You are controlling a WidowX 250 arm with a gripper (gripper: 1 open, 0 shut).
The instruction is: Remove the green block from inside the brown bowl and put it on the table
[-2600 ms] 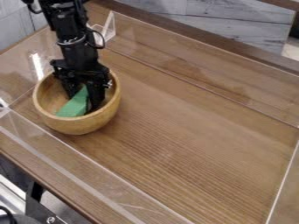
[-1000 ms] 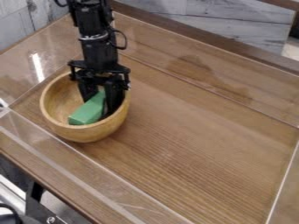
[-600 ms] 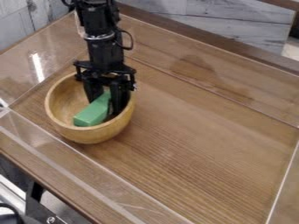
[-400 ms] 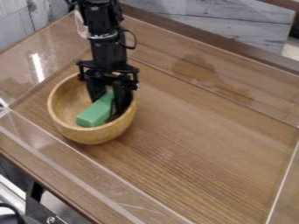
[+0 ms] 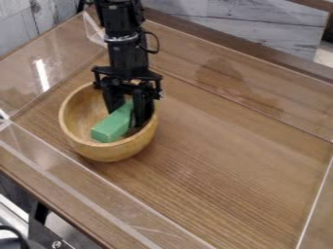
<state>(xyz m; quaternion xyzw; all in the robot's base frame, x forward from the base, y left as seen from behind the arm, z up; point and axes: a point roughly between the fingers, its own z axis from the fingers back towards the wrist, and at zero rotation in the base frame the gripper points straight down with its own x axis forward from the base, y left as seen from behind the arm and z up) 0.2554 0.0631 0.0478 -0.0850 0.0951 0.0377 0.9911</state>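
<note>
The brown bowl sits on the table at the left. The green block lies tilted inside it, its upper end leaning toward the bowl's right wall. My gripper reaches straight down into the bowl from a black arm. Its dark fingers are shut on the block's upper end. That end of the block is partly hidden behind the fingers.
Low clear plastic walls edge the tabletop, one along the front and one along the back. A grey marbled wall stands behind. Bare wood stretches to the right of the bowl.
The gripper, the block and the bowl have all shifted together a little to the right and toward the front. The block still lies inside the bowl.
</note>
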